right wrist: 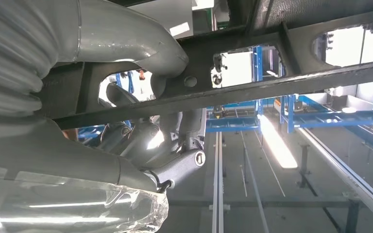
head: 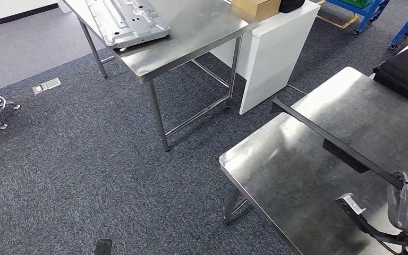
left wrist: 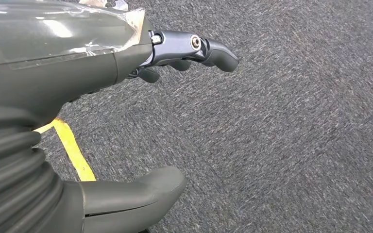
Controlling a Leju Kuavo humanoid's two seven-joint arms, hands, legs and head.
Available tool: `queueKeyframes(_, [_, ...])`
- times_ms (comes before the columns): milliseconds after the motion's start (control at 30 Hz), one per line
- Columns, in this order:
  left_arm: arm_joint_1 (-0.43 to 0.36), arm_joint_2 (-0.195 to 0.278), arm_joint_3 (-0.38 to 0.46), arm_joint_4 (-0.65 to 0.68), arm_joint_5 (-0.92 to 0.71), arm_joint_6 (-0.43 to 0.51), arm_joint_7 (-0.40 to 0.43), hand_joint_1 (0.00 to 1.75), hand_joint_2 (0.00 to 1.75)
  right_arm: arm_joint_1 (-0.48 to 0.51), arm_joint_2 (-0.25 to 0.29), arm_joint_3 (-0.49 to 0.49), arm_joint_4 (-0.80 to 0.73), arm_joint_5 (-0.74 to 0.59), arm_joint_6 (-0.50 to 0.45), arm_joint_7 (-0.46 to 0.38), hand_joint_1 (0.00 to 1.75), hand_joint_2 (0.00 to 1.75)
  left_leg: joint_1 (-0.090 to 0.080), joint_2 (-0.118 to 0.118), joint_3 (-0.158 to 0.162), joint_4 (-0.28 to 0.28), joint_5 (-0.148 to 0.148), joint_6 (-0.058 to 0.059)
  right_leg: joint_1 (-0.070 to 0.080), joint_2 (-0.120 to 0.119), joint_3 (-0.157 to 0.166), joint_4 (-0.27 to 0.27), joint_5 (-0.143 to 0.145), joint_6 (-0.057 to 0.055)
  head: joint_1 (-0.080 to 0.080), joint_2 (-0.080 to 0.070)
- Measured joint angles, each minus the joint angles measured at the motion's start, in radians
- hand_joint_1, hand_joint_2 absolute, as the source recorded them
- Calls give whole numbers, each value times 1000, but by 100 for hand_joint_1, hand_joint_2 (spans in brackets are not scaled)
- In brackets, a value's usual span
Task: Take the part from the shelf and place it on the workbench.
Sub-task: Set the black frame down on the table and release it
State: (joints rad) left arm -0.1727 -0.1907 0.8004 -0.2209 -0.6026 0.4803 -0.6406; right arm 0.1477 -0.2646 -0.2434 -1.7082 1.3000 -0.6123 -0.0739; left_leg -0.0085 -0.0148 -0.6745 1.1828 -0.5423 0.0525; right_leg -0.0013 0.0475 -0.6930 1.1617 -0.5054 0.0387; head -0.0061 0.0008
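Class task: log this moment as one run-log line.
right hand: holds part | part: over workbench | left hand: open above carpet

A brushed, reflective steel workbench point(head: 297, 164) is seen; the part point(head: 329, 139) appears matt black metal; the carpet point(head: 85, 159) is rough.

The head view looks forward and steeply down from high on the robot, taking in grey carpet point(head: 85, 175), a near steel workbench point(head: 276, 175) at lower right and a farther steel table point(head: 191, 32) at the top. The left wrist view sits close behind the left hand point(left wrist: 126, 116), facing down at the same carpet. The right wrist view, tight behind the right hand point(right wrist: 141, 131), points upward past a dark metal part point(right wrist: 252, 87) it shares with the head view.
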Motion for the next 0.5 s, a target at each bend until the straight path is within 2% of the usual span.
queueKeyframes(233, [1,-1,0,0,3,-4,-4,0,175,3,-19,-7,-13,2,15,-3,164,175,1,0,26,-27,2,-2,-2,0,24,-25,2,-2,0,0])
queueKeyframes(500, [1,-1,0,0,6,-4,-5,0,175,-25,-56,-25,-13,17,48,9,164,175,1,0,31,-35,2,-2,-2,0,28,-33,2,-2,0,0])
